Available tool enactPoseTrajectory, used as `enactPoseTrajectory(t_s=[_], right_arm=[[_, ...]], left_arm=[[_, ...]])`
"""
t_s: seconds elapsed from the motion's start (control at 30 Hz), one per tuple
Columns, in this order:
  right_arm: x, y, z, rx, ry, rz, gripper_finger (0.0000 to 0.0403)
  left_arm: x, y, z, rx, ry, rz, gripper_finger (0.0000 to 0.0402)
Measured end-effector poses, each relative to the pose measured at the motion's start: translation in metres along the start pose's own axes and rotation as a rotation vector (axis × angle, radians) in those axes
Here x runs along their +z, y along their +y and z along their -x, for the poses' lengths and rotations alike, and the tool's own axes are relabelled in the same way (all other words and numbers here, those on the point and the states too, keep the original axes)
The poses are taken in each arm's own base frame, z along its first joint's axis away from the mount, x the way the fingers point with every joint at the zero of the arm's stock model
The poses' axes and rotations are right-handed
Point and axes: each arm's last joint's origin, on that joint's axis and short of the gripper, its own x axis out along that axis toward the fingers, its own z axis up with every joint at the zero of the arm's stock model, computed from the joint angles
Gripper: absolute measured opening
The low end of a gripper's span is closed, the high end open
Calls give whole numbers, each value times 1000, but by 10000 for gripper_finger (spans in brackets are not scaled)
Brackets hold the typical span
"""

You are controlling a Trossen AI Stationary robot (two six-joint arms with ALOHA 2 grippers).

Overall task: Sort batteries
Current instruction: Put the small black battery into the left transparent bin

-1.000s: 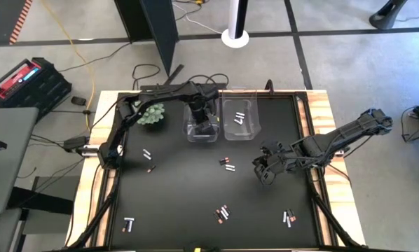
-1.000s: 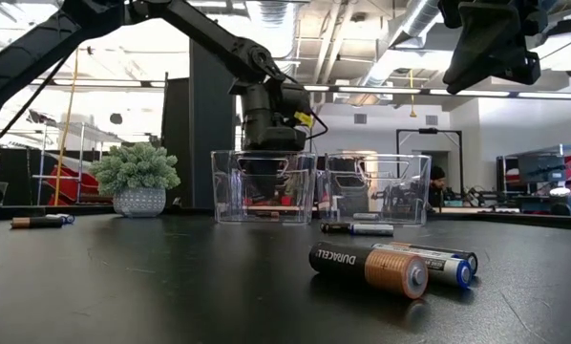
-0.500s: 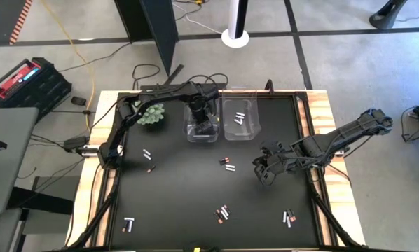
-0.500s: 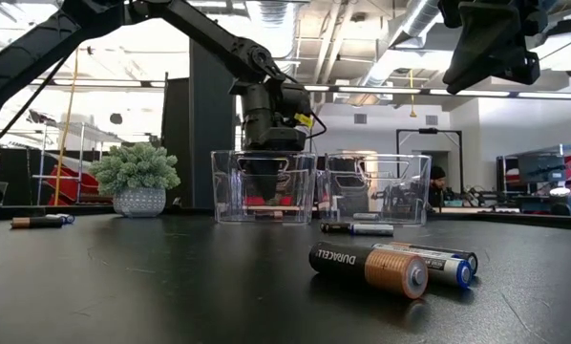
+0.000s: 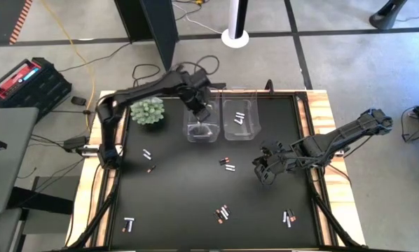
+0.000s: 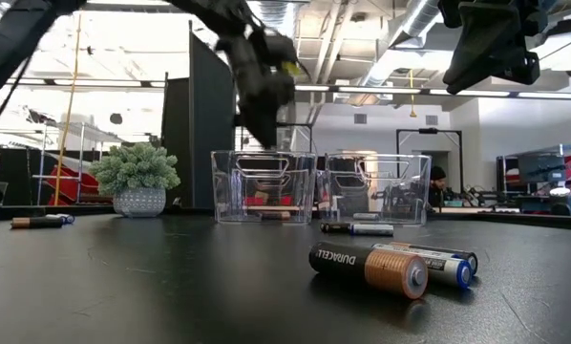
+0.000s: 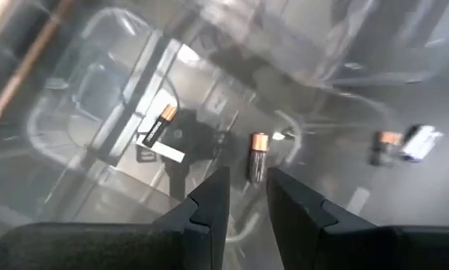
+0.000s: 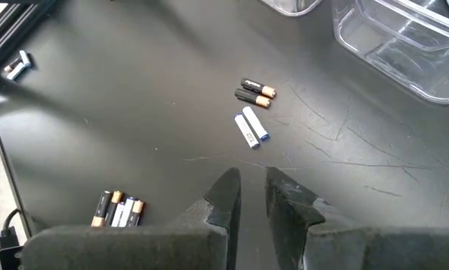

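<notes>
Two clear bins stand at the table's far middle. The left bin (image 5: 202,131) (image 6: 264,186) has dark copper-ended batteries (image 7: 257,154) lying on its floor. White batteries (image 5: 239,117) lie in the right bin (image 5: 239,120). My left gripper (image 5: 204,112) (image 7: 248,187) hangs above the left bin's rim, open, with nothing between its fingers. My right gripper (image 5: 262,175) (image 8: 253,186) waits open above the table's right half. Loose batteries (image 5: 226,164) (image 8: 254,91) lie in small groups on the black mat.
A small potted plant (image 5: 148,112) (image 6: 137,177) stands left of the bins. More batteries lie near the left edge (image 5: 147,154), at the near left (image 5: 129,224), the near middle (image 5: 222,212) and the near right (image 5: 289,218). A wooden frame (image 5: 321,119) borders the mat.
My left gripper has risen out of the left bin and now hangs above its rim; most of the rise came in the last half second. The batteries in the bin stay on its floor.
</notes>
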Motion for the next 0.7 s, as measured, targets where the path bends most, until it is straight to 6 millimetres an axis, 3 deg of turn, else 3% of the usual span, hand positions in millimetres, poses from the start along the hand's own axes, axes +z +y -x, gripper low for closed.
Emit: enactPoseTrajectory(t_s=[0.13,0.27,0.7], right_arm=[[0,0,0,1,0,0,82],[0,0,0,1,0,0,82],[0,1,0,4,0,9,82]], left_arm=[[-16,-14,43,52,-63,18,86],[-49,-29,71,134,-122,49,86],[-202,-53,105,4,-260,341,86]])
